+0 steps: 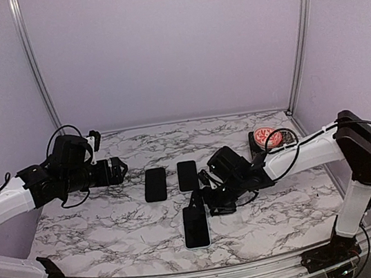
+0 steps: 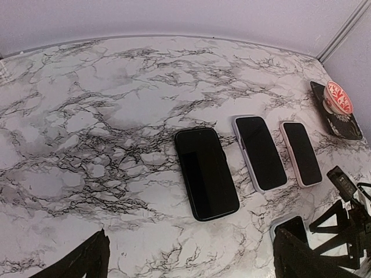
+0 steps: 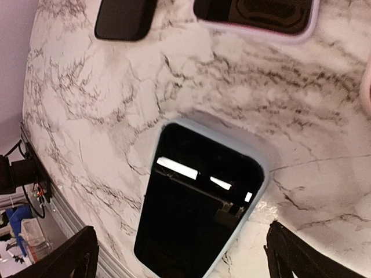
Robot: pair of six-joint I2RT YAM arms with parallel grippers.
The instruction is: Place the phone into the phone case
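Note:
A phone with a dark screen (image 3: pixel 200 208) lies flat inside a pale blue phone case (image 3: pixel 262 174) near the table's front middle (image 1: pixel 196 227). My right gripper (image 3: pixel 185 258) hovers just over it, open, with one finger on each side of the phone and nothing held. In the top view the right gripper (image 1: pixel 206 202) sits at the phone's far end. My left gripper (image 1: pixel 121 169) is open and empty at the left of the table, away from the phones. Its right finger (image 2: pixel 313 255) hides part of the cased phone (image 2: pixel 290 225).
A black phone (image 2: pixel 206 172) lies mid-table, with a phone in a lilac case (image 2: pixel 259 152) and one in a pink case (image 2: pixel 301 153) to its right. A pink round object on a black stand (image 1: pixel 267 138) sits at the back right. A metal rail (image 1: pixel 192 274) runs along the front edge.

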